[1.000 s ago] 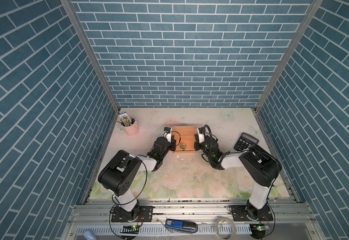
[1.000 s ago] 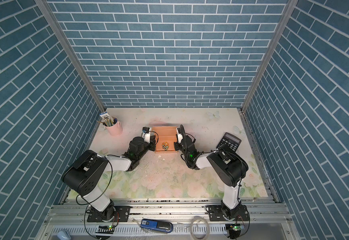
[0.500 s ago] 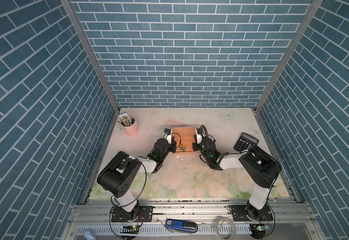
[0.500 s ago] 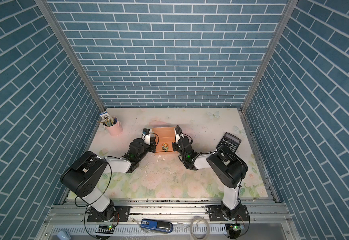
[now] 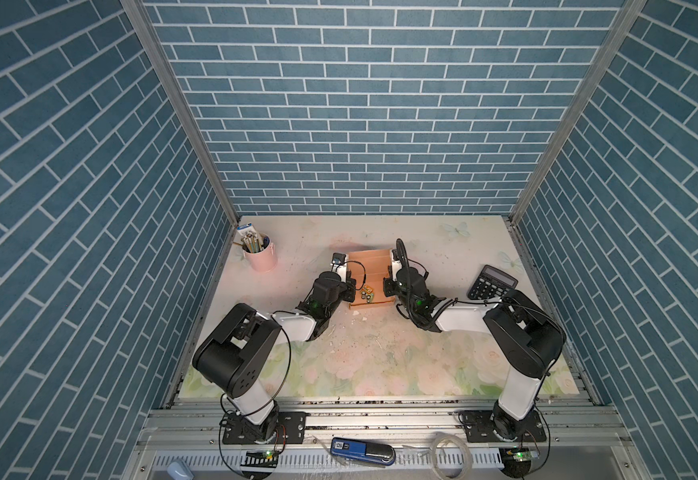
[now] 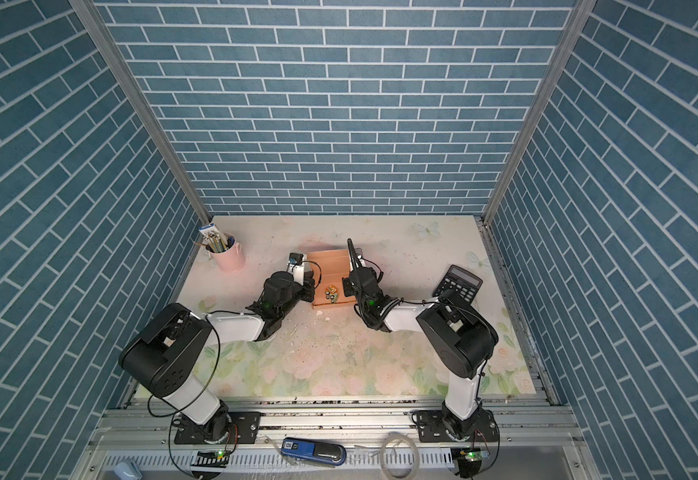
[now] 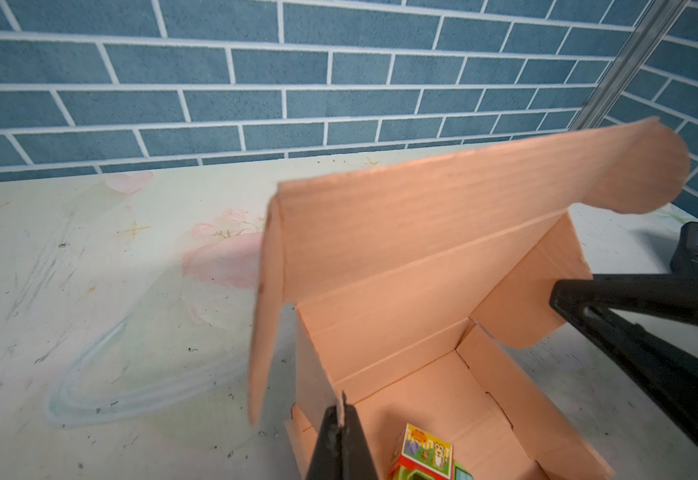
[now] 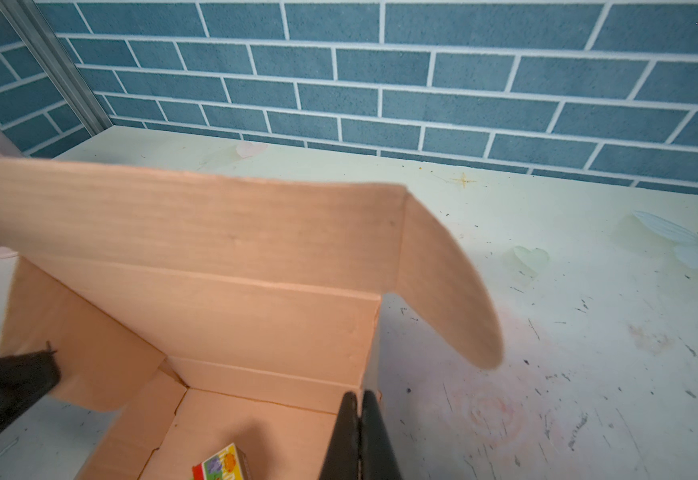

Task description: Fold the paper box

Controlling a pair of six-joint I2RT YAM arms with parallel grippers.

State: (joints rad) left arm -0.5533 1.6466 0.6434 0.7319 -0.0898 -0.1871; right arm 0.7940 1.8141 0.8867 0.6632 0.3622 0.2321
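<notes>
Jaws closed on both arms, fingers pressed together w/ no real gap. Left gripper (image 7: 342, 409) has its tip at the top edge of the paper box (image 7: 401, 291) side wall on its own side. Right gripper (image 8: 359, 400) sits the same way at the opposite wall. Can't tell if either has cardboard pinched btwn the fingers or is only touching it.

In both top views the paper box (image 5: 370, 270) sits on the table (image 5: 380, 353), toward the back and approx centred, directly btwn the two grippers. It's open on top: floor flat, back wall and both side walls up. Lid panel (image 8: 198, 224) stands raised behind the back wall, w/ a rounded ear flap (image 8: 447, 291) at each end. At each back corner a loose flap (image 7: 526, 299) splays outward past the side wall.

A small colourful printed carton (image 7: 426, 453) lies on the box floor near the front.

Pink cup (image 5: 261, 257) w/ pencils stands well apart at back left. Black calculator (image 5: 492, 283) lies off to the right, near the right arm.
</notes>
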